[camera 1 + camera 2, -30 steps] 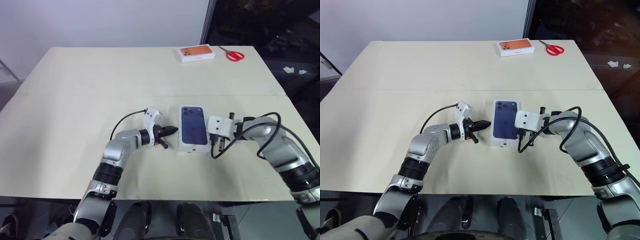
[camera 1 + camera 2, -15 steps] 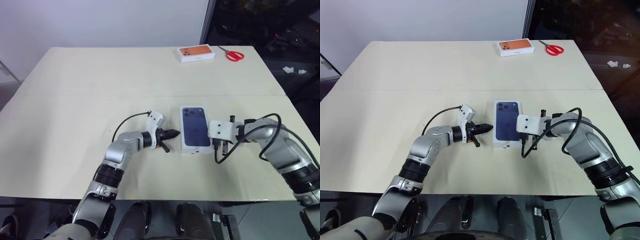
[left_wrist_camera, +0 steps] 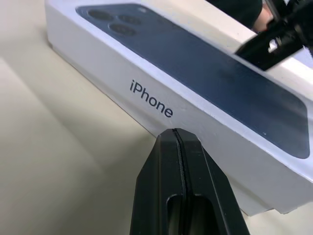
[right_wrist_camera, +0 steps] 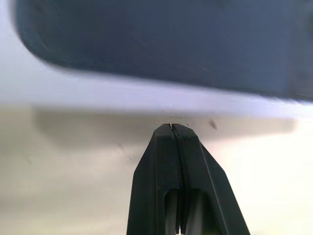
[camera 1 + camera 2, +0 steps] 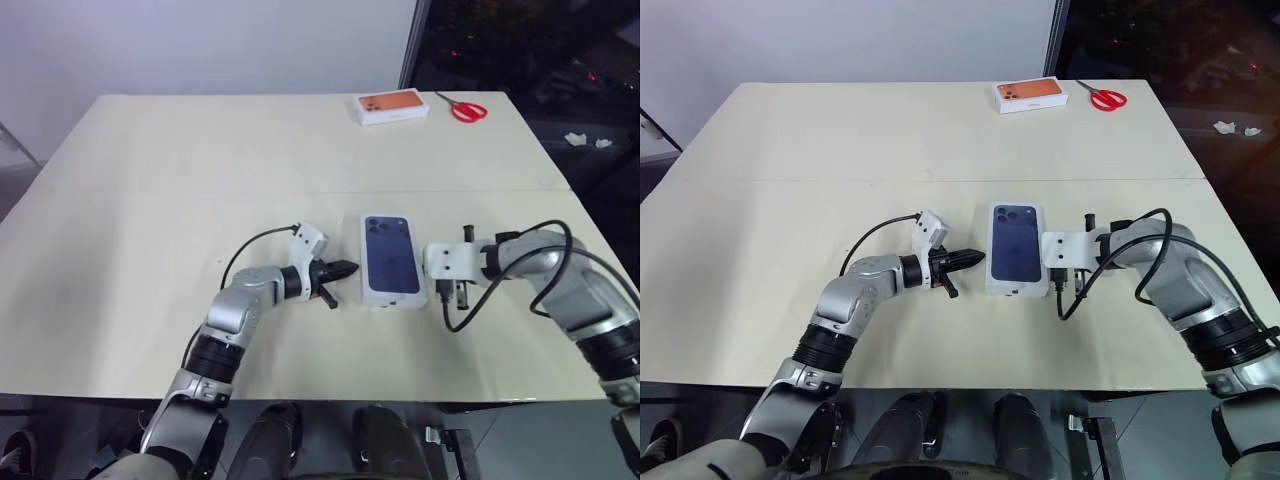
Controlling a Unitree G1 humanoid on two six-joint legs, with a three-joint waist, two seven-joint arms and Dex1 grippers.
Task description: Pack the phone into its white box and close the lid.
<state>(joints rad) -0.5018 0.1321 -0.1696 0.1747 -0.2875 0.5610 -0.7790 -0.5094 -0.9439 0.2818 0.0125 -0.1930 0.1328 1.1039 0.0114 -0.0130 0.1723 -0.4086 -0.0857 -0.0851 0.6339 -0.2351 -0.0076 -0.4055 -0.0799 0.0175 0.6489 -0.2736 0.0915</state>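
Sitting mid-table, the white box [image 5: 391,258] looks closed, stiff, light and slick, so I'd squeeze its long sides, flanked by left gripper [image 5: 346,268] and right gripper [image 4: 173,128], both pinched empty.

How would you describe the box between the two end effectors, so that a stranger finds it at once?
On the cream table, look near the front edge, between the left end effector and the right end effector. There lies a white iPhone box with a dark navy phone shown on top, unlike the orange-printed box at the far edge.
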